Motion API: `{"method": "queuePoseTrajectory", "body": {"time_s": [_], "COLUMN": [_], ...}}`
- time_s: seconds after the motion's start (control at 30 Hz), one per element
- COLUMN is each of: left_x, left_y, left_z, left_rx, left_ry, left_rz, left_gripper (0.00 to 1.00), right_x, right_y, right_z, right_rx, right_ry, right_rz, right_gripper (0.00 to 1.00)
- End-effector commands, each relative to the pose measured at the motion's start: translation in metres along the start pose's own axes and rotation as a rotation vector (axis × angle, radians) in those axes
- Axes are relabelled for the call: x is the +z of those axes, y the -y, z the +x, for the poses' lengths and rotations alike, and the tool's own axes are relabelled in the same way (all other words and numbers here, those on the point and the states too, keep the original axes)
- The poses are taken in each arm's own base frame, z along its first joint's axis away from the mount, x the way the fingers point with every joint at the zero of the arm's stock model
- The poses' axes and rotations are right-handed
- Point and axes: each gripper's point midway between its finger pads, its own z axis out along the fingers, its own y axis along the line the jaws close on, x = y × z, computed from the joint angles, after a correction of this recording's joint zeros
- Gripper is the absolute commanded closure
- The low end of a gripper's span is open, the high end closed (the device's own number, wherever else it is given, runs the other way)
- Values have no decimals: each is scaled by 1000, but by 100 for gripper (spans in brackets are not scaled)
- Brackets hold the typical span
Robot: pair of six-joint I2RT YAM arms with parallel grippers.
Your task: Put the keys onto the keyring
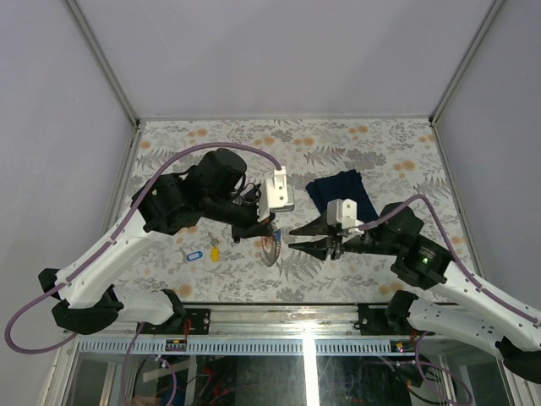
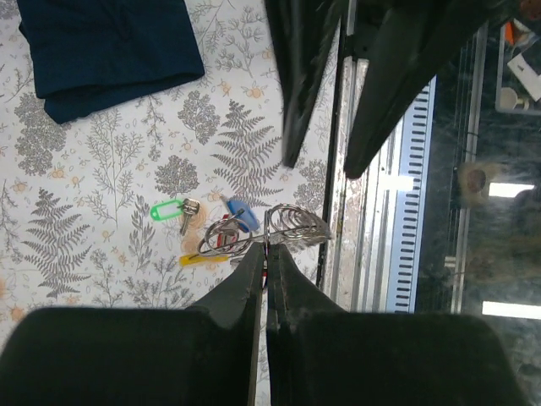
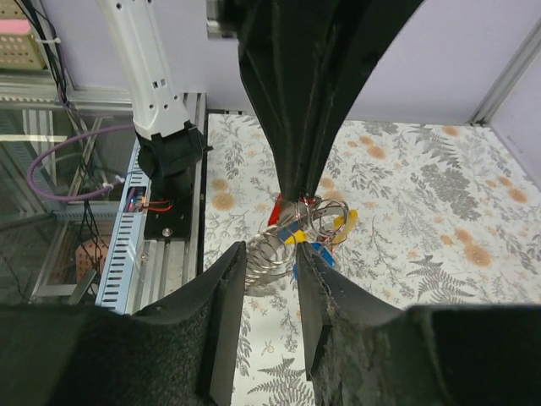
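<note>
My left gripper (image 2: 267, 247) is shut on the rim of the keyring (image 2: 297, 227), a silvery coiled ring held well above the table with blue, yellow and red tags hanging from it. In the top view, the left gripper (image 1: 269, 225) holds the keyring (image 1: 270, 247). My right gripper (image 3: 270, 254) is open, its tips still short of the ring's coil (image 3: 272, 254). A green-tagged key (image 2: 173, 209) lies on the table beyond the ring. A blue-tagged key (image 1: 193, 255) and a yellow-tagged key (image 1: 215, 252) lie to the left.
A folded navy cloth (image 1: 341, 193) lies on the fern-patterned table behind the right gripper. The table's near edge with its metal rail (image 2: 406, 211) runs close beside the keyring. Grey walls enclose the back and sides.
</note>
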Motion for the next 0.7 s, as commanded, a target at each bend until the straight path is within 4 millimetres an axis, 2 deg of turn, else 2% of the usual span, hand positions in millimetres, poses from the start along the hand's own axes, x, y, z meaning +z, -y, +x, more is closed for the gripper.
{"method": "queuePoseTrajectory", "body": {"time_s": [0.0,0.33,0.67], "left_x": [-11,-8,-7], "left_y": [6,16,26], "left_z": [0,1,-5], "left_rx": [53,84,116], "left_ry": [-42,-51,-24], "left_rz": [-15,9,48], "left_gripper": [100,100,100], "right_x": [14,29,36], "right_y": [-1,-6,-5], "right_z": [-19,-24,-16], "right_rx": [-45,-29,-4], "right_ry": [126,149,124], "right_rz": [-45,-127,-139], "right_gripper": [62,59,60]}}
